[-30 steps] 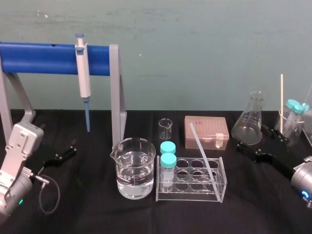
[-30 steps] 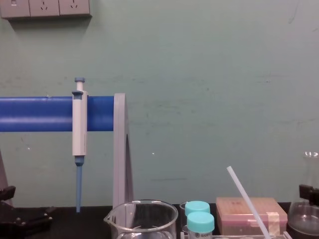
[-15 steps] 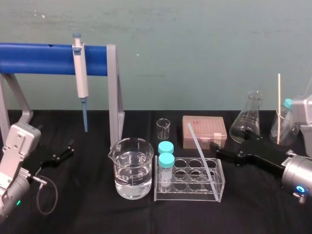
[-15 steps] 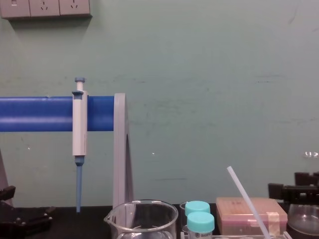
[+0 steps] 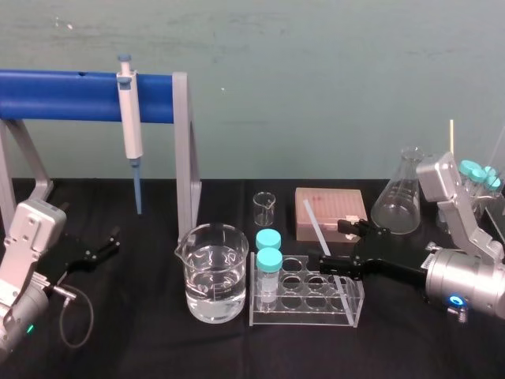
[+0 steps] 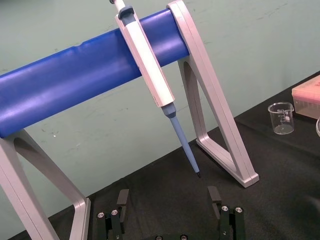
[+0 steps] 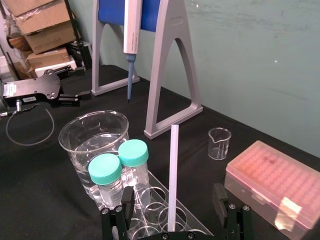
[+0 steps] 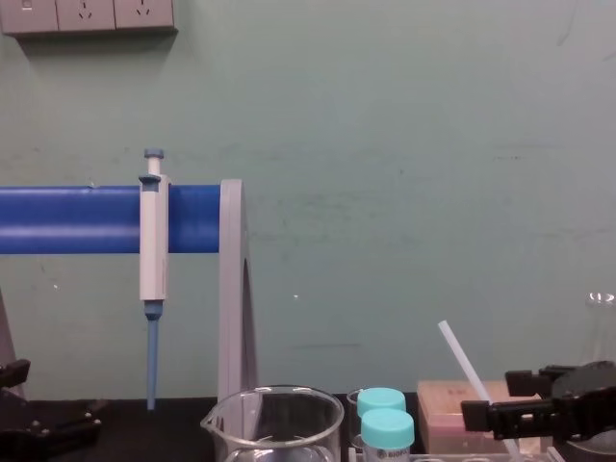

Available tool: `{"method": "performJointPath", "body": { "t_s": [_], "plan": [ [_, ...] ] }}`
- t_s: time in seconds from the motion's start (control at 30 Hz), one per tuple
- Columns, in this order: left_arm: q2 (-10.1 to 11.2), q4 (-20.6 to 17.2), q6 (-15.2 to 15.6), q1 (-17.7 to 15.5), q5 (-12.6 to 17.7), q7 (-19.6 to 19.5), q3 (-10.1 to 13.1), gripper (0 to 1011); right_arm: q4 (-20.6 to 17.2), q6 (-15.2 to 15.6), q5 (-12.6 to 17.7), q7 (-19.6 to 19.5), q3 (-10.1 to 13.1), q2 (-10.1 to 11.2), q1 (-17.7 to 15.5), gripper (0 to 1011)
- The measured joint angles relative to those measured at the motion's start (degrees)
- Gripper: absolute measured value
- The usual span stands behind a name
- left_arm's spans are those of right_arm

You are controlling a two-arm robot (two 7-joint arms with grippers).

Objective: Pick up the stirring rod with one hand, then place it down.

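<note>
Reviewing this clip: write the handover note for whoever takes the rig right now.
Right claw: open, straddling the rod with one finger on each side; no grip yet.
Left claw: open, parked low at the left side of the table.
Rod: leaning in the rack, upper end free.
Done: right claw lined up on the rod.
Left: close on the rod, lift it, then set it down.
</note>
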Motion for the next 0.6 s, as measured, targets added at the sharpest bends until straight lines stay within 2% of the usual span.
{"method": "performJointPath", "body": {
  "t_s": [0.27,0.6],
  "plan": [
    [0.0,0.0,0.0,0.0,0.0,0.0,0.0,1000,2.4,-0.1,-0.2,0.8,-1.1,-1.5,2.1,1003],
    [0.0,0.0,0.0,0.0,0.0,0.0,0.0,1000,2.7,-0.9,-0.8,0.8,-1.7,-1.7,2.4,1002]
  ]
}}
